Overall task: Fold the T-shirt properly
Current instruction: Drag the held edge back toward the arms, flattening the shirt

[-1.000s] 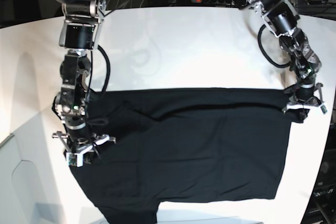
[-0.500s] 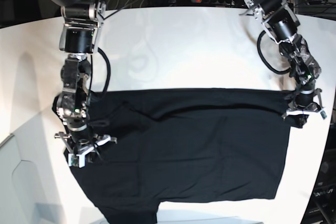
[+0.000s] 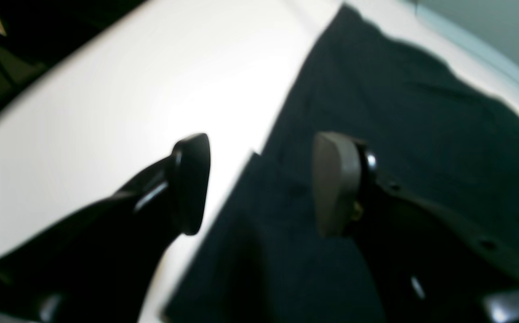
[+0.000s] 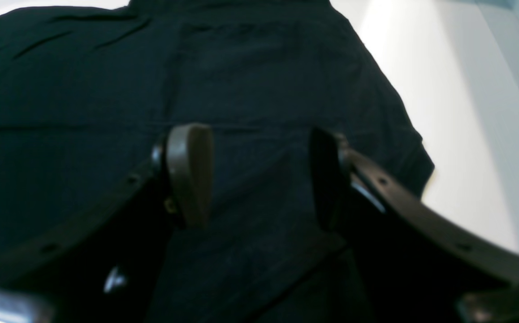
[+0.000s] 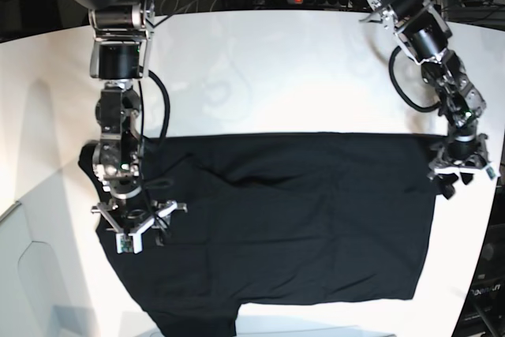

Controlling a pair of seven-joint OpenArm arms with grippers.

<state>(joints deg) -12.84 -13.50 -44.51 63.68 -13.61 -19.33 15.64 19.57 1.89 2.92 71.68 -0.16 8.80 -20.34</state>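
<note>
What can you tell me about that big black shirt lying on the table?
The T-shirt is plain black, soft-looking cloth, spread nearly flat on the white table, with a few shallow wrinkles and a diagonal crease near its upper left in the base view. One short sleeve pokes out at the bottom edge. No print or label shows. The right gripper is open above one end, the left gripper open at the opposite corner; neither grips it.

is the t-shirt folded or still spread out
Partly folded: the black T-shirt lies flat on the white table, its far edge doubled over, one sleeve sticking out near the camera.
</note>
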